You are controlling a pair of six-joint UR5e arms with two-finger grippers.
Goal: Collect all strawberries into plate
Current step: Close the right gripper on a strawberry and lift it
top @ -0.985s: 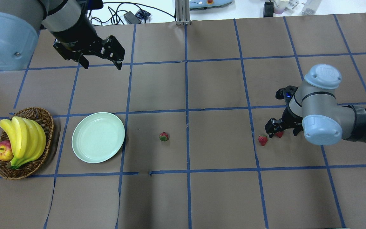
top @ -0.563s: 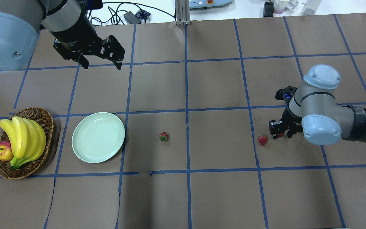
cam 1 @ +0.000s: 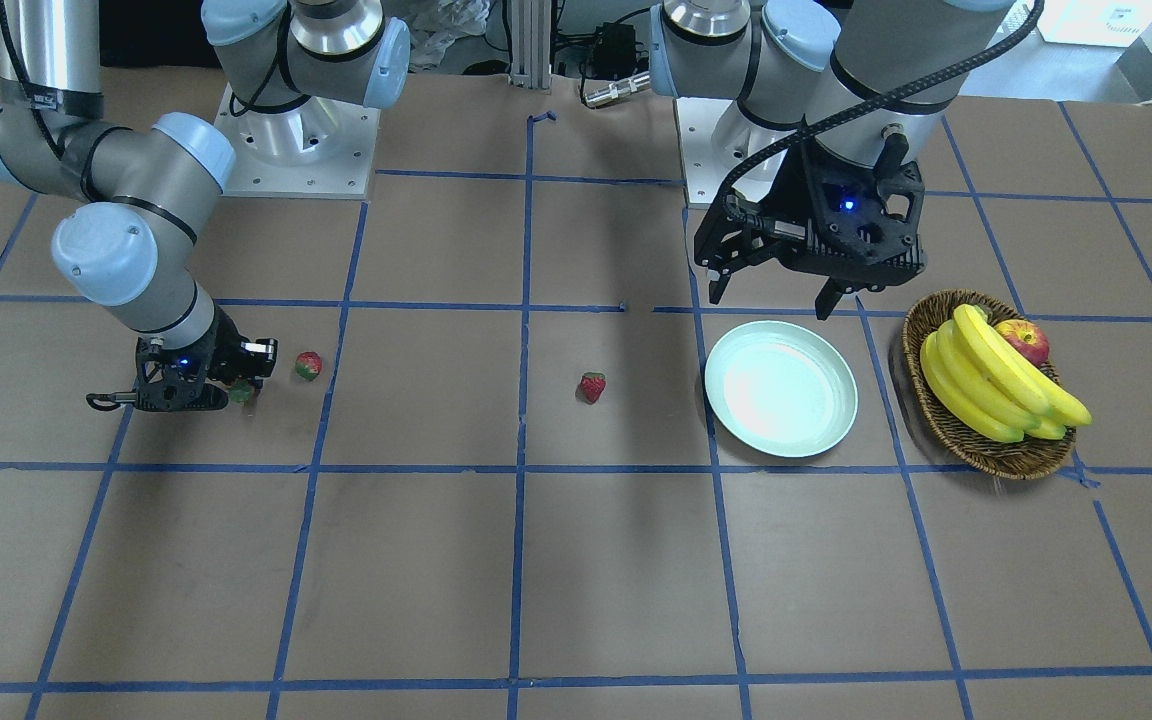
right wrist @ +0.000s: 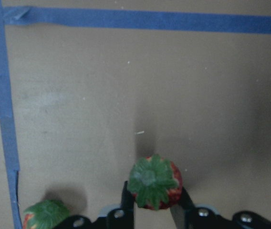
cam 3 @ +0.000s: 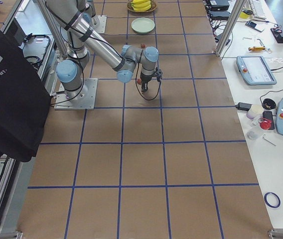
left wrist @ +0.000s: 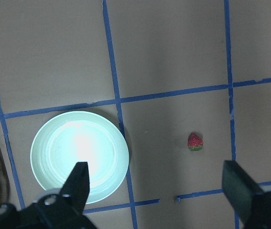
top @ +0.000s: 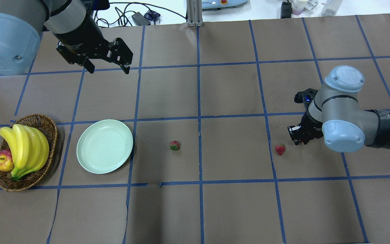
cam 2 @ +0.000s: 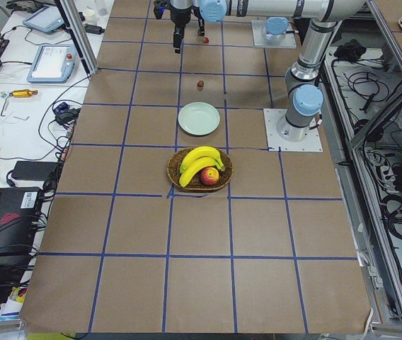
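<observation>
My right gripper (right wrist: 152,210) is shut on a strawberry (right wrist: 152,183), green top facing the camera, just above the brown paper. In the overhead view this gripper (top: 298,137) hides that berry. A second strawberry (top: 280,149) lies right beside it, apart from the fingers; it also shows in the right wrist view (right wrist: 45,214). A third strawberry (top: 174,145) lies mid-table, also in the left wrist view (left wrist: 195,141). The pale mint plate (top: 104,146) sits bare at the left. My left gripper (top: 109,69) is open and empty, high above the table beyond the plate.
A brown wicker basket (top: 51,130) with bananas (top: 25,149) and a red-yellow apple (top: 3,161) stands left of the plate. Blue tape lines grid the brown paper. Cables and gear lie past the table's far edge.
My right gripper's fingers have closed on the strawberry between them, and the wrist has shifted slightly away from the lying berry. The left arm has not moved.
</observation>
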